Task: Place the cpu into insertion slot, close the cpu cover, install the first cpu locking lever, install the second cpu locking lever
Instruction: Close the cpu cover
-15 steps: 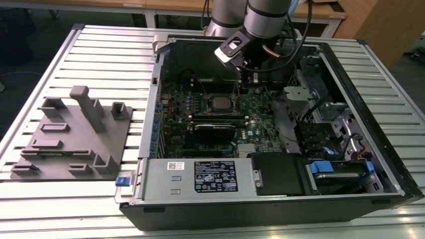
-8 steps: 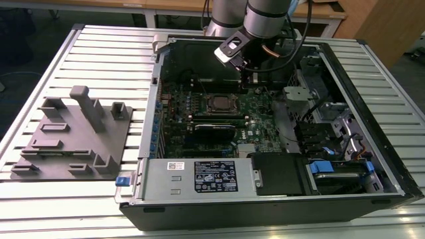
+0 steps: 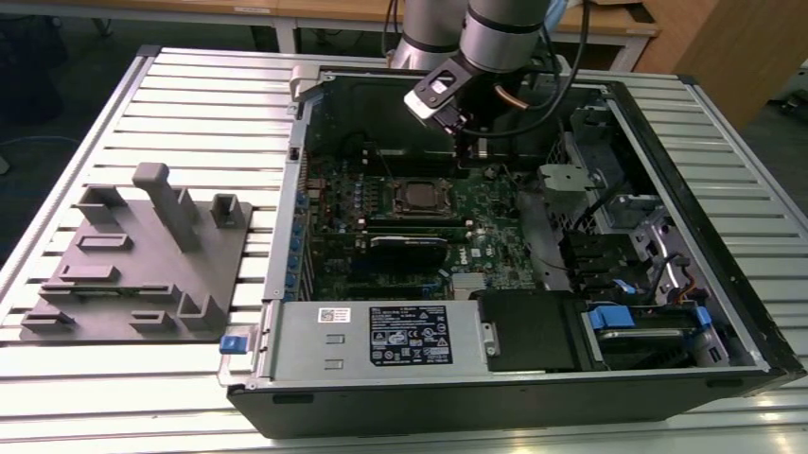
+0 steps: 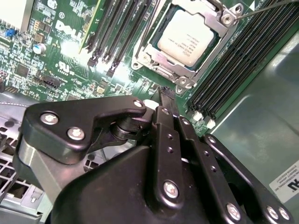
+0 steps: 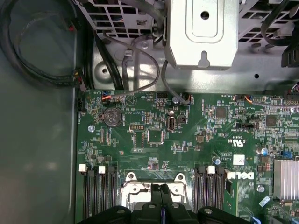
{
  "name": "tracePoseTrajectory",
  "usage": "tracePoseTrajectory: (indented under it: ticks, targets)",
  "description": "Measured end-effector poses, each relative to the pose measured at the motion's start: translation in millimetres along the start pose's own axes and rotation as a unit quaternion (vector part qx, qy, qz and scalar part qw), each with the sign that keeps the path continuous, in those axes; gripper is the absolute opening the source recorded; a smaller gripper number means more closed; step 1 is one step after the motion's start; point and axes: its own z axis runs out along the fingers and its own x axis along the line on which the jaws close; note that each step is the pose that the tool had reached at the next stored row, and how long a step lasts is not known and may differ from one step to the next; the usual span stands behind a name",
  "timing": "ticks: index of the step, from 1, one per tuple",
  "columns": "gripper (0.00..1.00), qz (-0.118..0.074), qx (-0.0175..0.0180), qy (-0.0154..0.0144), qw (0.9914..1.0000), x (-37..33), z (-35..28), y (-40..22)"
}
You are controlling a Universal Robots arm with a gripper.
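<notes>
Black jointed hand [image 4: 167,93] is hovering pinched shut; just past its tips, flat grey cpu [image 4: 189,39] is sitting inside silvery square cpu cover [image 4: 164,71].

Cpu [image 4: 188,37]: square, dull silver-grey top, faint print. Seated flat in insertion slot [image 3: 421,197], mid green board [image 4: 70,56]. Cpu cover [image 4: 148,46]: thin silvery frame, lowered flat around cpu, chip top showing through window.
</notes>
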Motion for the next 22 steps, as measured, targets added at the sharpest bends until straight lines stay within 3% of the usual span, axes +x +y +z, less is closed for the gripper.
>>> tracePoseTrajectory:
  ticks: [11, 22]
  targets:
    - [0.11, 0.0, 0.0, 0.0001, 1.0, 0.1, 2.9, -12.6]
    - [0.11, 0.0, 0.0, 0.0, 1.0, -1.1, 7.0, -18.7]
